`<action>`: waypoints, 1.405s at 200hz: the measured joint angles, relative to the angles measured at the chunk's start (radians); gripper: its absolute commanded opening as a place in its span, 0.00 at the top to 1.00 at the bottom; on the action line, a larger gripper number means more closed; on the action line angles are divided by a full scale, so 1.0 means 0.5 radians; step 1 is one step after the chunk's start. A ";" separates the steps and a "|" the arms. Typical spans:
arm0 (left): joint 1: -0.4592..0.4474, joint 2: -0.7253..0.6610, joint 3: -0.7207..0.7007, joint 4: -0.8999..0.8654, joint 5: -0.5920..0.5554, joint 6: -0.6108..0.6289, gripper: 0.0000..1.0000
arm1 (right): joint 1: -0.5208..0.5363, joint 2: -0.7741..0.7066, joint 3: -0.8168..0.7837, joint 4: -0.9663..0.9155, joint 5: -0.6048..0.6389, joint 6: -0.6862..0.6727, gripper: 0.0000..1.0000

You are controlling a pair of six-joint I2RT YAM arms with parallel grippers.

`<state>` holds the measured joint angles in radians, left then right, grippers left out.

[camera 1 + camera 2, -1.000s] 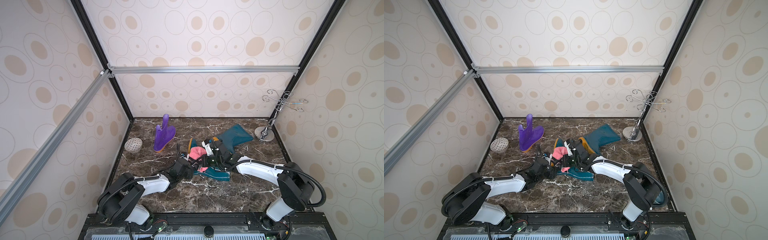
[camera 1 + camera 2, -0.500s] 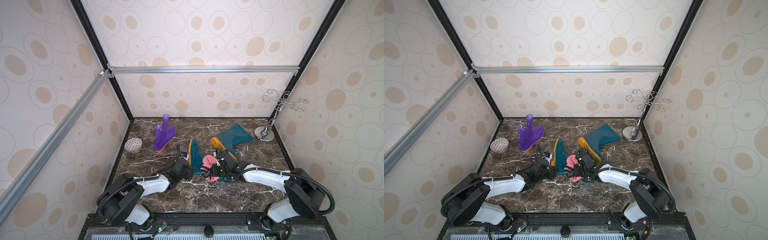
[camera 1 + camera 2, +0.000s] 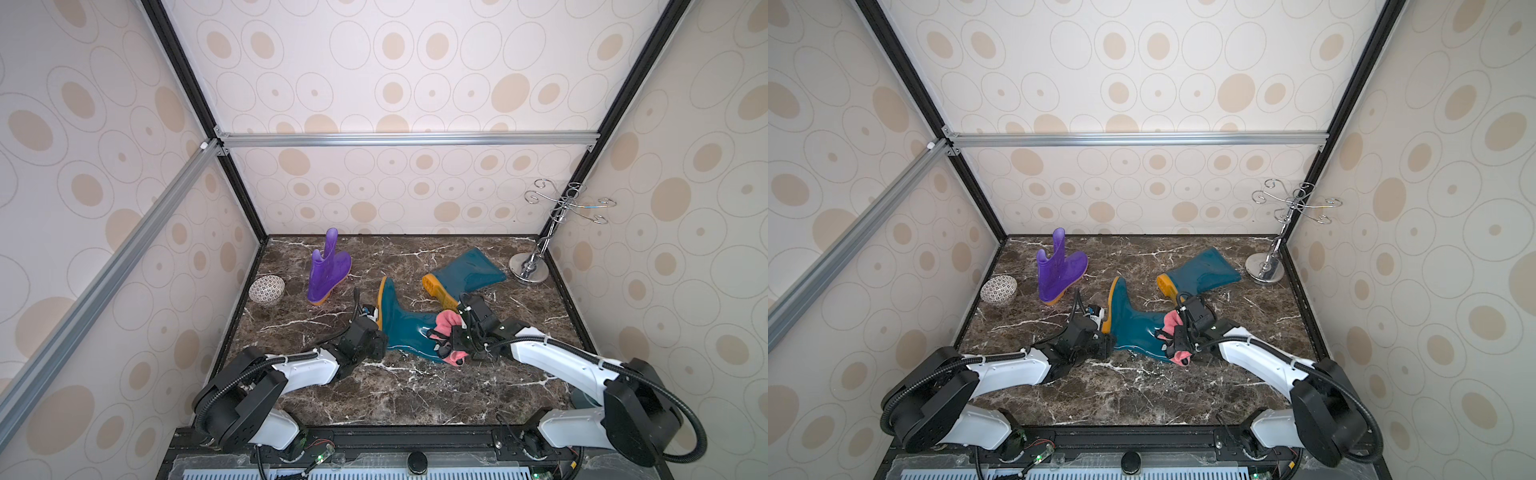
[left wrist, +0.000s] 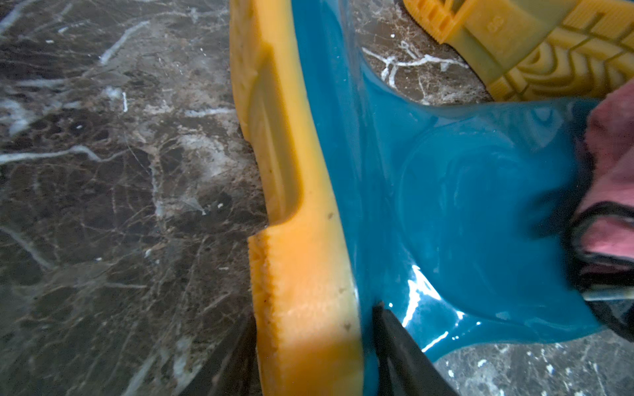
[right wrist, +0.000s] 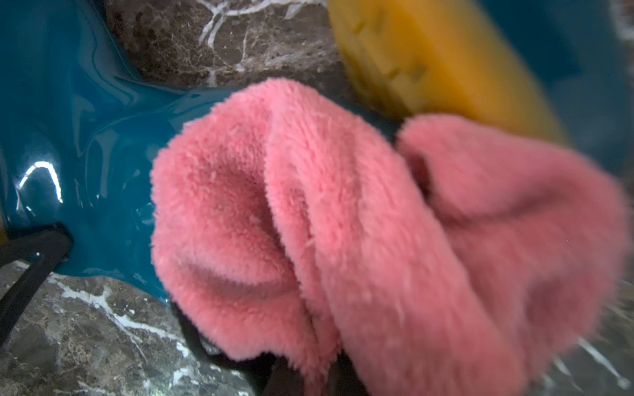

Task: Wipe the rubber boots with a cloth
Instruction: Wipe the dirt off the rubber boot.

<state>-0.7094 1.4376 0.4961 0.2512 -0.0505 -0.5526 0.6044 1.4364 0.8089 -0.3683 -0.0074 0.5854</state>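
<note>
While the left hand (image 3: 381, 343) grips its heel (image 4: 302, 308), the glossy teal boot (image 3: 405, 328) lies sideways (right hand (image 3: 445, 345) pinches cloth (image 3: 447, 321)).

The cloth (image 5: 377, 223) hides the fingertips of the right end effector (image 3: 446, 343); the sole (image 5: 429, 58) beyond is blurred.

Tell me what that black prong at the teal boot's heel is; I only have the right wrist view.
Observer: It's the left gripper, clamped across the near teal boot's yellow heel.
Operator: Any other boots around?
Observer: A purple boot sits at the back, beside a patterned bowl.
Operator: And the yellow sole beside my cloth?
Observer: That belongs to a second teal boot, lying on its side near a chrome stand.
</note>
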 measured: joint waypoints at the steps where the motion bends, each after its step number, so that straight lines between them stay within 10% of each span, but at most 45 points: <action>1: 0.000 0.000 0.000 0.000 0.000 0.000 0.44 | 0.001 0.017 0.008 0.008 -0.008 0.001 1.00; 76: 0.000 -0.005 -0.013 -0.005 -0.007 0.001 0.44 | 0.300 0.410 0.612 0.394 -0.200 0.018 1.00; 142: 0.000 -0.005 -0.014 -0.006 -0.011 0.001 0.42 | -0.008 0.761 0.679 0.528 -0.140 0.092 1.00; 215: -0.003 -0.016 -0.014 -0.045 -0.015 0.007 0.40 | 0.016 -0.057 -0.102 0.318 0.175 0.114 1.00; 281: -0.003 -0.019 -0.001 -0.079 -0.014 0.007 0.39 | 0.243 -0.280 -0.240 0.119 -0.105 -0.059 1.00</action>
<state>-0.7109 1.4281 0.4957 0.2119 -0.0574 -0.5491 0.7261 1.2964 0.6888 -0.3088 -0.0601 0.5560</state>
